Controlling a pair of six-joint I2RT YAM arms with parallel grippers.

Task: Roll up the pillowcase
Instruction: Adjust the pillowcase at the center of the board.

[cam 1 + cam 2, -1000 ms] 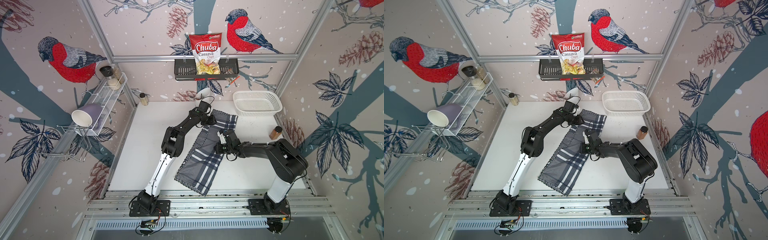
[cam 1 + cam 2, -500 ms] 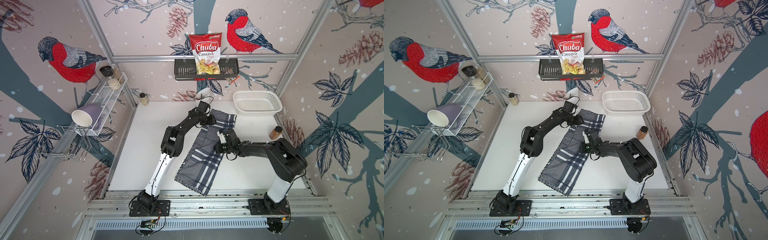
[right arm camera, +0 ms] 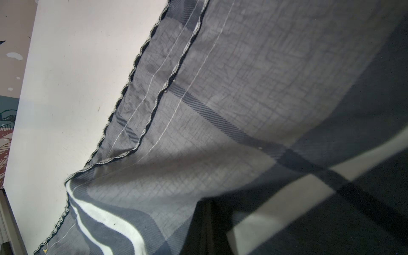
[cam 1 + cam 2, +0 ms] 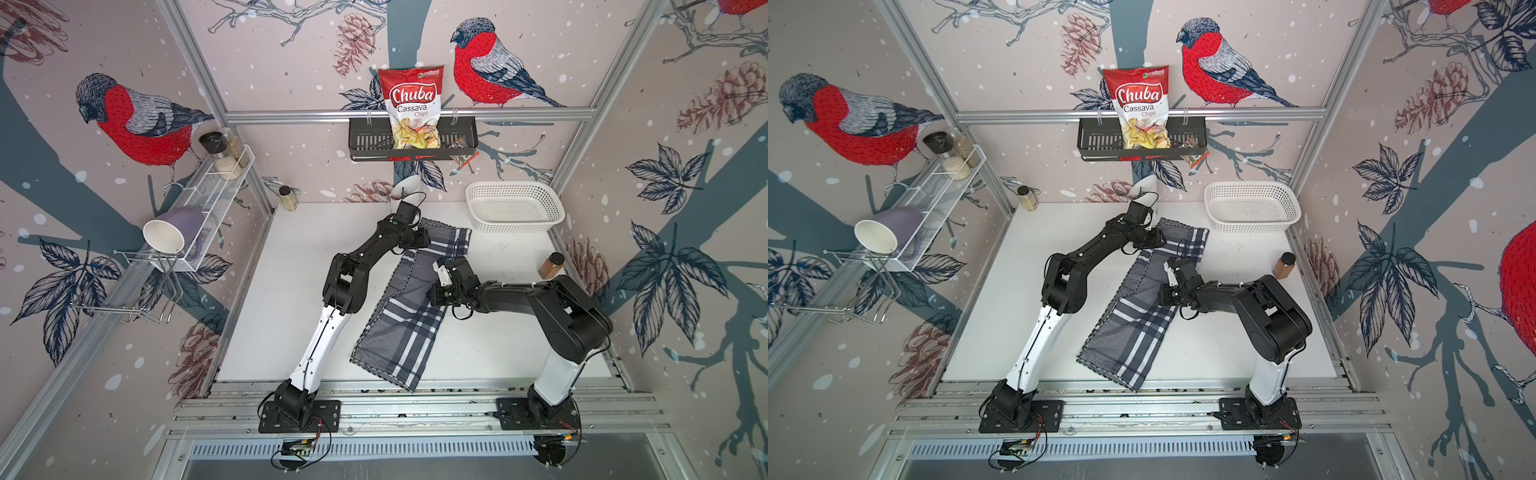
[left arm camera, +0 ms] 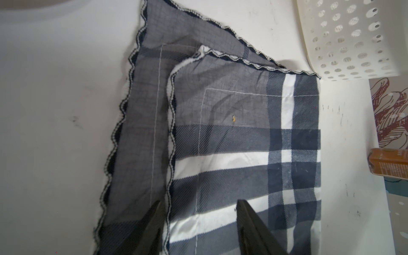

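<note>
The pillowcase (image 4: 399,332) (image 4: 1129,332) is grey plaid cloth, folded into a long strip that runs diagonally across the white table (image 4: 291,291). My left gripper (image 4: 419,241) (image 5: 198,203) hovers open over the strip's far end, its fingers straddling the scalloped edge of the upper layer (image 5: 171,132). My right gripper (image 4: 436,291) (image 3: 205,198) sits at the strip's middle, on its right side. Its jaws are pressed together there, and a fold of the pillowcase (image 3: 220,88) rises around them.
A white perforated basket (image 4: 515,208) stands at the back right, close to the cloth's far corner. A brown spice bottle (image 4: 550,266) stands by the right wall and a small jar (image 4: 286,198) at the back left. A white cup (image 4: 405,187) stands behind the left wrist.
The left gripper's jaws have spread a little wider over the far end of the cloth. The right arm and the pillowcase have hardly moved.
</note>
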